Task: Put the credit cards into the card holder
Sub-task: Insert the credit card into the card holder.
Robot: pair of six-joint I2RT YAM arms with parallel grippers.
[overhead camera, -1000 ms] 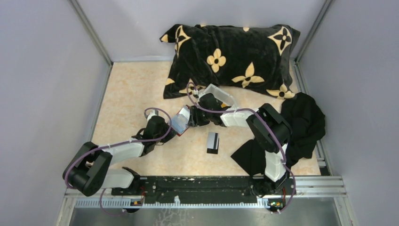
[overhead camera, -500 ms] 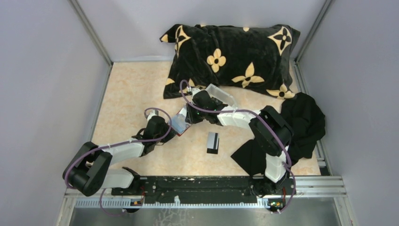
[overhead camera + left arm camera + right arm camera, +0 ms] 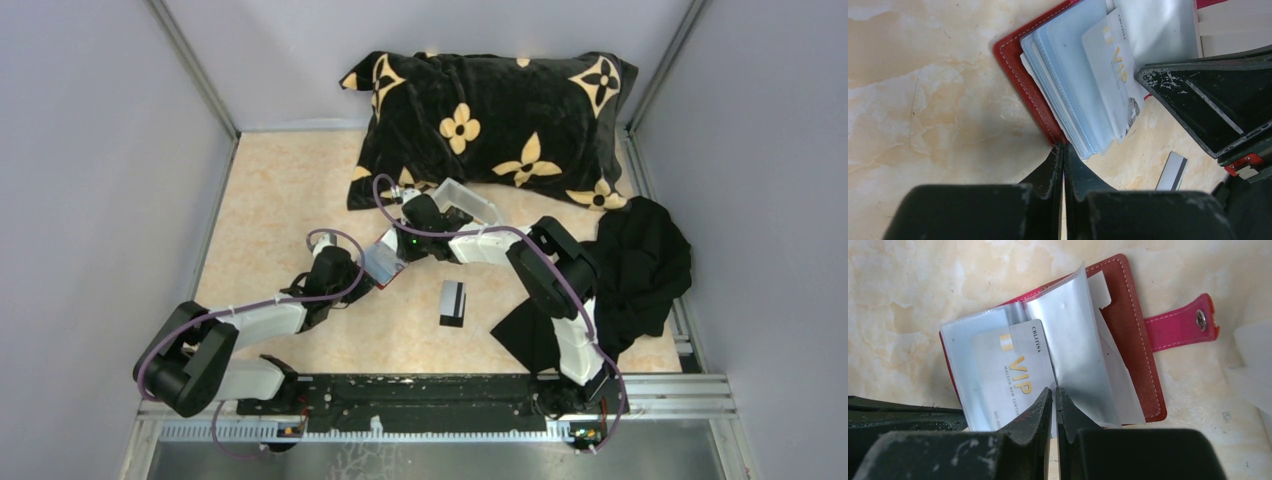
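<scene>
Your left pincer [image 3: 1063,150] is clenched on a corner of the red card holder [image 3: 1018,75], just left of centre in the overhead frame, and your right pincer [image 3: 1054,395] is pinched shut at the edge of the pale card [image 3: 1008,375], likely light, stiff and slick, so nip its bare short edge.

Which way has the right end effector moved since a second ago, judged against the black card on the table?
Yes. The right end effector shifted left, farther from the unmoved black card.
</scene>
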